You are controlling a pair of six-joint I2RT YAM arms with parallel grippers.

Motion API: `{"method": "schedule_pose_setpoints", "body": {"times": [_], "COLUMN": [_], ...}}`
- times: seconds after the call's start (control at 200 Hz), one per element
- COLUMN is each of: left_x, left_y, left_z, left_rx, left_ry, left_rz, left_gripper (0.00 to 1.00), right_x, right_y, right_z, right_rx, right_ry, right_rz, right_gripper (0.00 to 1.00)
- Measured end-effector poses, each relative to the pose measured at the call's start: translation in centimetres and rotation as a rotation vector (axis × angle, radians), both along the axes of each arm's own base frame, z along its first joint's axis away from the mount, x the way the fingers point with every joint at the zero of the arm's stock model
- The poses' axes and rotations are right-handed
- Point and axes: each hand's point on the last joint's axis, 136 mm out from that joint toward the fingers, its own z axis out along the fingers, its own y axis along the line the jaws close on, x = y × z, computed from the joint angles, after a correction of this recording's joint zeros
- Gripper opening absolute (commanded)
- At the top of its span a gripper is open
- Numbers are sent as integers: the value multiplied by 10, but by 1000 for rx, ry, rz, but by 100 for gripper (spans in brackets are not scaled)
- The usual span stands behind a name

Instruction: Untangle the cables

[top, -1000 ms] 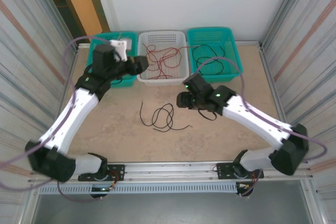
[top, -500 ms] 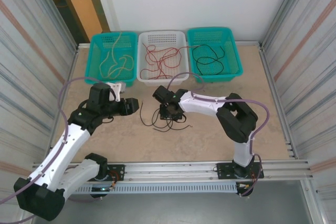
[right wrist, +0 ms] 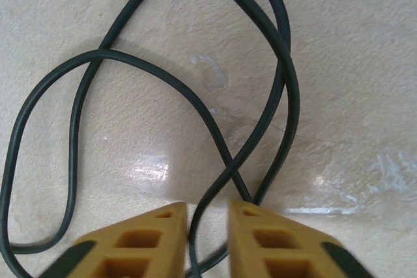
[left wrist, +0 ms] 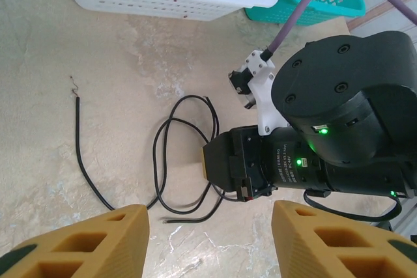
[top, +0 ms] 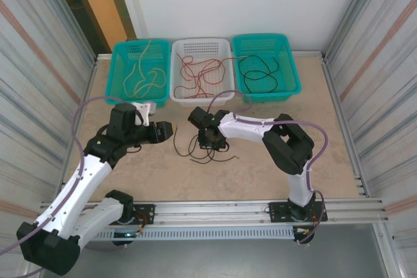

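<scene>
Claws first: our left gripper hangs released, pads well apart with nothing between them, facing the loose black cable from its left side. That cable lies on the bare tabletop between the two arms. Its leftmost strand and one free end are just beside the left claw, and the loops bunch further right. Our right gripper sits straight on top of that bunch, jaws nearly together, with one strand running between them just past where two loops cross. We cannot tell whether that strand is truly pinched or only fenced in. We judge the right arm is nearer, with the cable directly beneath it. The bunch stretches roughly left to right, so the left claw only needs a short reach rightward for the free end, then a pull apart along that same line.
</scene>
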Motion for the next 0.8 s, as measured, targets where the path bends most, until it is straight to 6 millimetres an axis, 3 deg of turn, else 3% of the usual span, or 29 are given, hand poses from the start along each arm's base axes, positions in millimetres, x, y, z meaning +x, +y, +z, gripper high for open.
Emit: {"method": "schedule_pose_setpoints", "body": {"times": [0.175,0.311,0.401,0.656,0.797], "left_x": [6,10,13,17,16], "left_y": [-3,-6,-7,-14,-30], "left_z": [5,9,13,23,27], "left_rx": [-23,-35,-44,-87,-105], "left_ry": [-16,-33,-49,-85,-103], "left_rz": [5,4,6,-17,-71], "left_gripper": [53,54,54,54,58], "right_x": [0,-3,-4,-29,-41], "right_y": [-4,-5,2,16,15], "right_z": [0,27,70,221,279], "right_rx": [-19,1,64,286,408], "right_ry": [-13,-78,-172,-506,-628], "right_rz": [8,44,92,243,298], "right_gripper": [0,0,0,0,0]}}
